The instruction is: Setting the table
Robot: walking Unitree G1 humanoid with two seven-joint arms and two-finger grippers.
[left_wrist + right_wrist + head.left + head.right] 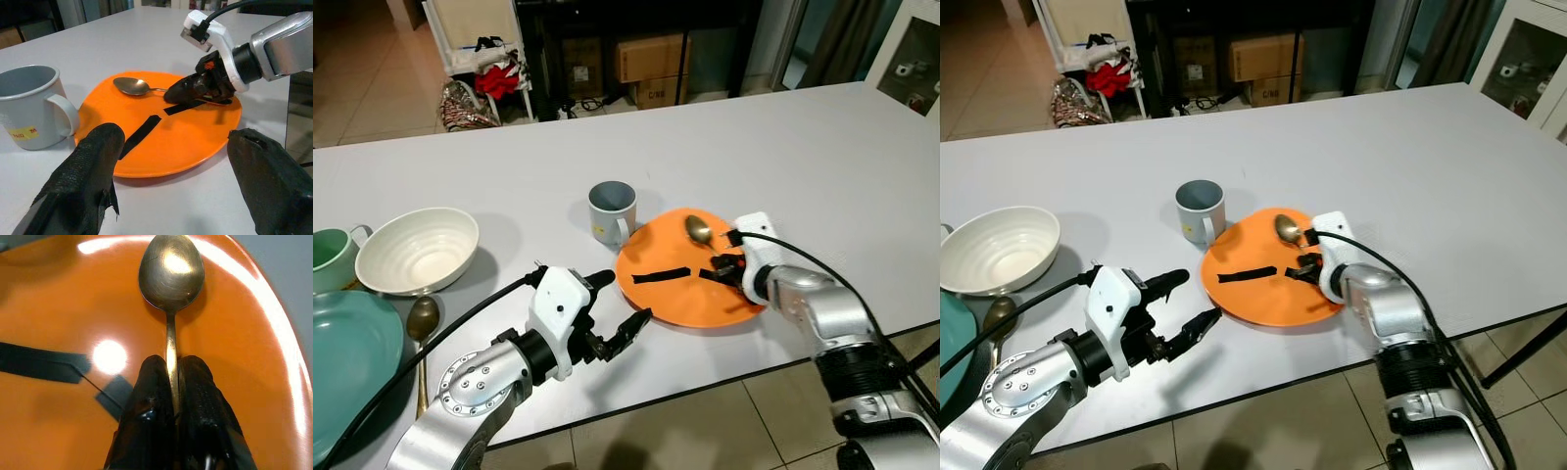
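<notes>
Two eye views: the right gripper point(722, 262) pinches the handle of a brass spoon point(699, 231) over the orange plate point(671, 299); a grey mug point(611, 211) touches the plate's far-left rim. The white bowl point(417, 250), green cup point(331, 259), teal plate point(347, 357) and a second spoon point(422, 320) lie well to the left.
Left wrist view: left gripper point(176, 188) with fingers spread wide, holding nothing, just short of the plate; black tape strips point(141, 135) cross the plate.
Right wrist view: fingers point(151, 411) clamped on the spoon's stem, its bowl lying by the plate's rim.

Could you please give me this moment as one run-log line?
right gripper: shut on spoon | over orange plate | left gripper: open, idle
</notes>
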